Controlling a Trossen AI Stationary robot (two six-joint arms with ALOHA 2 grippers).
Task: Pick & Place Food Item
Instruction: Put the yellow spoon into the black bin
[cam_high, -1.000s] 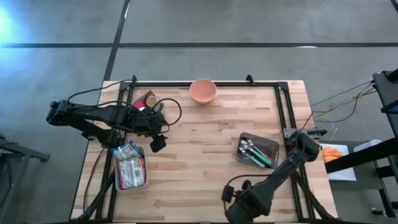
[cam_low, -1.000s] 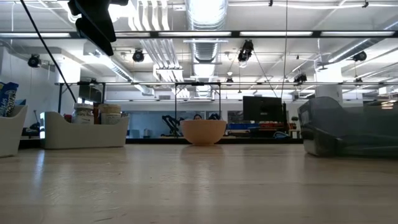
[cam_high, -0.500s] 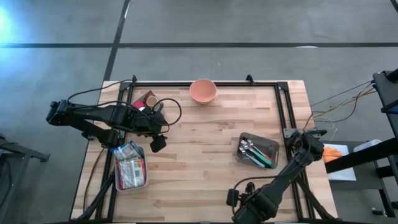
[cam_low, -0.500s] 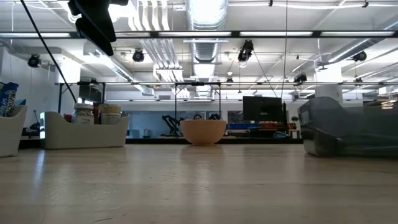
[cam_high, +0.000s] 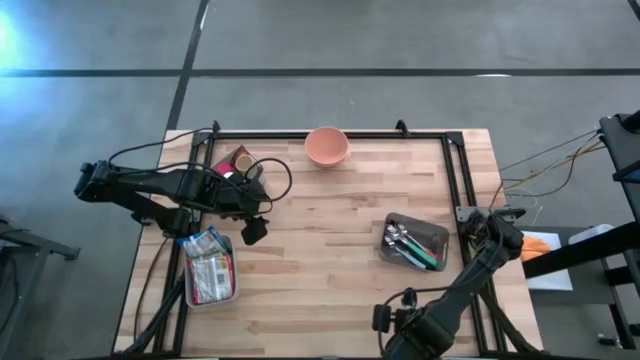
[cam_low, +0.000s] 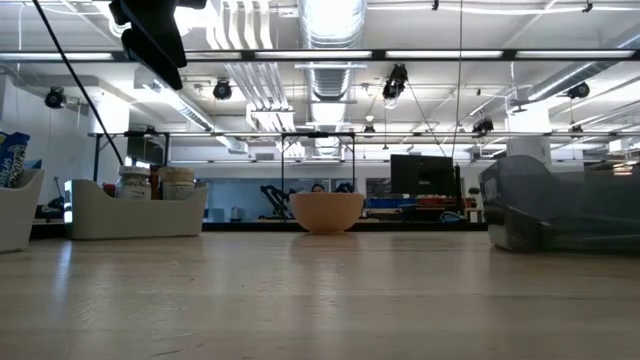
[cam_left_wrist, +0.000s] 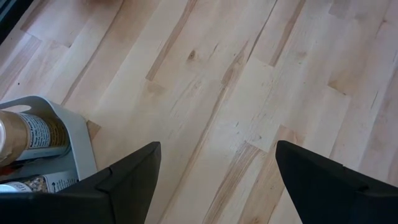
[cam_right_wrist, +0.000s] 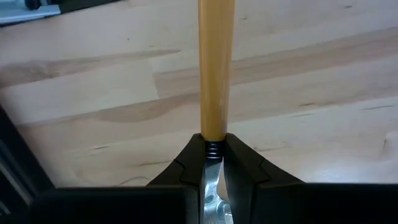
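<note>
My left gripper (cam_high: 253, 231) (cam_left_wrist: 214, 180) hangs open above bare wood, next to a grey bin (cam_high: 232, 290) (cam_left_wrist: 81, 134) that holds food packets (cam_high: 207, 266). A second bin (cam_low: 135, 212) with jars (cam_high: 236, 161) stands farther back on the left. My right gripper (cam_high: 385, 320) (cam_right_wrist: 213, 146) is near the table's front edge and points down. It is shut on a utensil with a tan handle (cam_right_wrist: 216, 68). A pink bowl (cam_high: 326, 146) (cam_low: 327, 211) sits at the far edge. My right gripper pinches the utensil between its two fingers at the dark neck (cam_right_wrist: 213, 149), where the tan handle meets the metal part (cam_right_wrist: 211, 186). The fingers come from above. The handle sticks out past the fingertips, clear of the table, and the metal part runs back between the fingers.
A grey tray (cam_high: 440, 236) (cam_low: 560, 205) with several utensils (cam_high: 408, 245) lies on the right. A black frame (cam_high: 455, 170) runs along the table's far and side edges. Bare wood stretches across the middle between the bins and the tray.
My right gripper has moved toward the table's right edge with the utensil, rising a little and rolling slightly about its own axis. Its fingers have stayed shut.
</note>
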